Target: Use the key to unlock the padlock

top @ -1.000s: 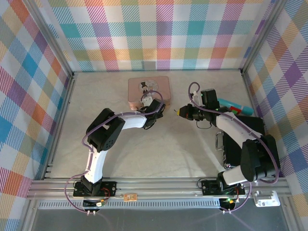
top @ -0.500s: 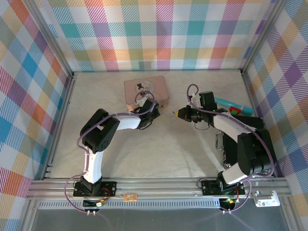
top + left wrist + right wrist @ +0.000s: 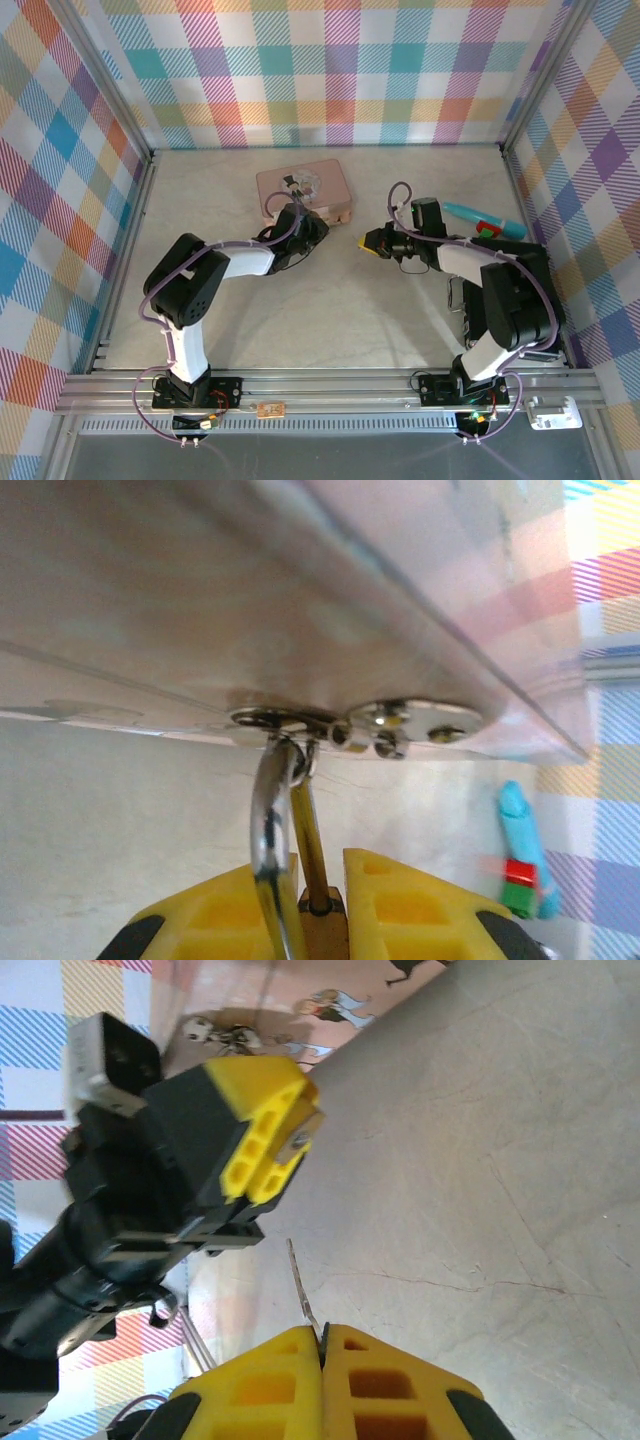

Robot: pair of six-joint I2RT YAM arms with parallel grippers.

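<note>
The padlock's (image 3: 322,928) brass body sits between the yellow fingers of my left gripper (image 3: 318,905), which is shut on it. Its silver shackle (image 3: 268,820) runs up through the clasp ring of the pink tin (image 3: 300,600). From above, the left gripper (image 3: 322,220) is at the front edge of the pink tin (image 3: 300,185). My right gripper (image 3: 322,1340) is shut on the key (image 3: 300,1278), a thin dark sliver sticking out of its fingertips. The key points toward the left gripper's fingers (image 3: 262,1130), a short gap away. The right gripper (image 3: 372,241) is just right of the left one.
A teal and red pen-like tool (image 3: 483,221) lies on the table behind the right arm, and also shows as the pen (image 3: 525,850) in the left wrist view. Checked walls enclose the table. Bare tabletop (image 3: 320,310) stretches in front of both grippers.
The left arm's elbow has swung left and down, and the pink tin has shifted slightly left with it. The right gripper with the key has moved left, closer to the left gripper.
</note>
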